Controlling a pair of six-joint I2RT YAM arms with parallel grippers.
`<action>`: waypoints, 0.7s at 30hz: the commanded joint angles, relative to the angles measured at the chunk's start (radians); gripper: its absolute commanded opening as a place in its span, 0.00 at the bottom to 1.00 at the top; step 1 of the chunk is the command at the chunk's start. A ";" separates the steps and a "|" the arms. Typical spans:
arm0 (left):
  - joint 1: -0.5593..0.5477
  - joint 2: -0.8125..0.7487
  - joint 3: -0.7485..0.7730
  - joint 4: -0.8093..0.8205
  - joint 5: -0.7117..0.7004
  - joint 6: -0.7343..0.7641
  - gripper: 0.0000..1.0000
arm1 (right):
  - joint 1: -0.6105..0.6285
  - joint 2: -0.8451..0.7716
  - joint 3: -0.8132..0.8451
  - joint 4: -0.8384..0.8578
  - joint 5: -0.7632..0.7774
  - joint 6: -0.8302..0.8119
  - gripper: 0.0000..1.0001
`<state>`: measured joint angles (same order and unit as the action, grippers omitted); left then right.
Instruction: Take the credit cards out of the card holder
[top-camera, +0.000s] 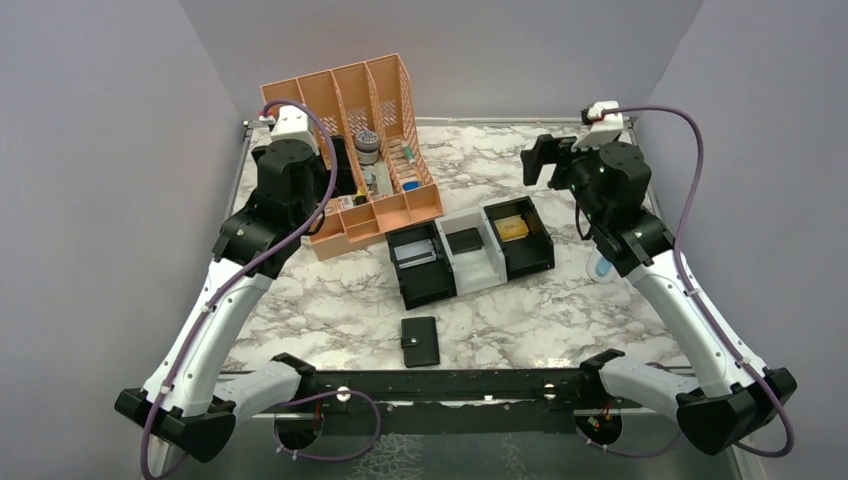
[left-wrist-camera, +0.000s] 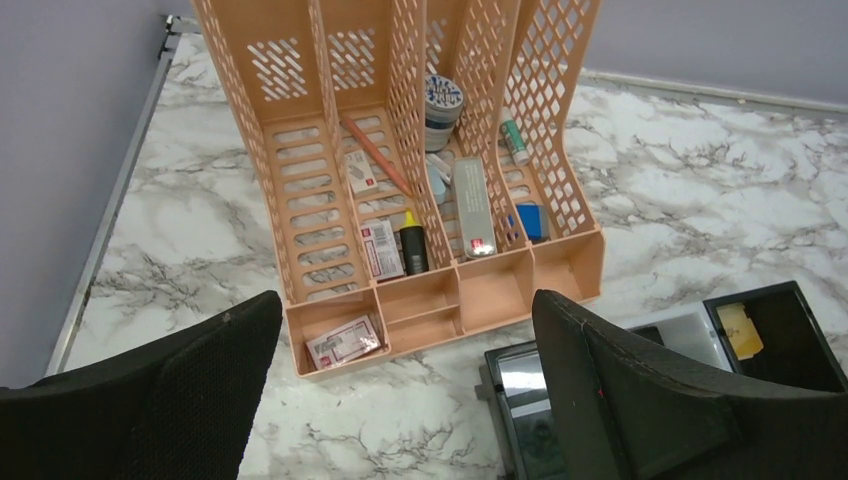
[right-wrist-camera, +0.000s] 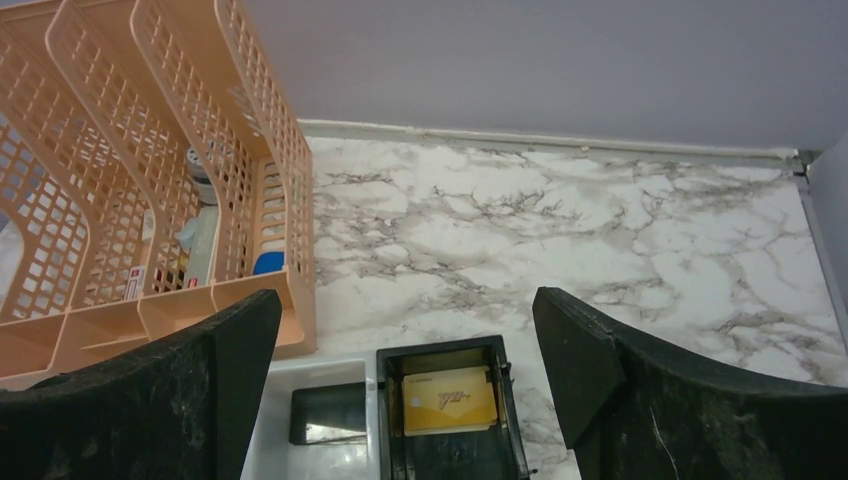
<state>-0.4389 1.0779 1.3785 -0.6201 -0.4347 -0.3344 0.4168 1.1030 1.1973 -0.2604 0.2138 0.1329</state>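
The card holder (top-camera: 420, 341), a small black wallet, lies shut and flat on the marble table near the front edge, between the two arm bases. The credit cards are hidden, since the wallet is closed. My left gripper (top-camera: 342, 168) (left-wrist-camera: 407, 305) hangs open and empty at the back left, over the front of an orange organizer. At the back right my right gripper (top-camera: 536, 160) (right-wrist-camera: 405, 300) is raised, also open and empty, behind the row of trays. Both grippers are far from the card holder, and neither wrist view shows it.
Three square trays stand mid-table: a black tray (top-camera: 424, 290) with a shiny grey card, a white tray (top-camera: 484, 272) with a dark card (right-wrist-camera: 328, 412), and a black tray (top-camera: 538, 256) with a gold card (right-wrist-camera: 448, 400). The orange organizer (top-camera: 350, 120) holds stationery.
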 joint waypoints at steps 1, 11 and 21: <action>0.020 -0.040 -0.070 0.039 0.090 -0.008 0.99 | -0.039 -0.068 -0.077 0.026 -0.098 0.090 1.00; 0.052 -0.018 -0.238 0.078 0.260 -0.063 0.99 | -0.113 -0.097 -0.212 0.028 -0.377 0.138 1.00; 0.068 0.046 -0.350 0.105 0.355 -0.134 0.99 | -0.141 0.119 -0.157 0.049 -0.707 0.222 0.99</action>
<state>-0.3805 1.1130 1.0561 -0.5514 -0.1425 -0.4248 0.2863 1.1271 0.9905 -0.2348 -0.3099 0.3035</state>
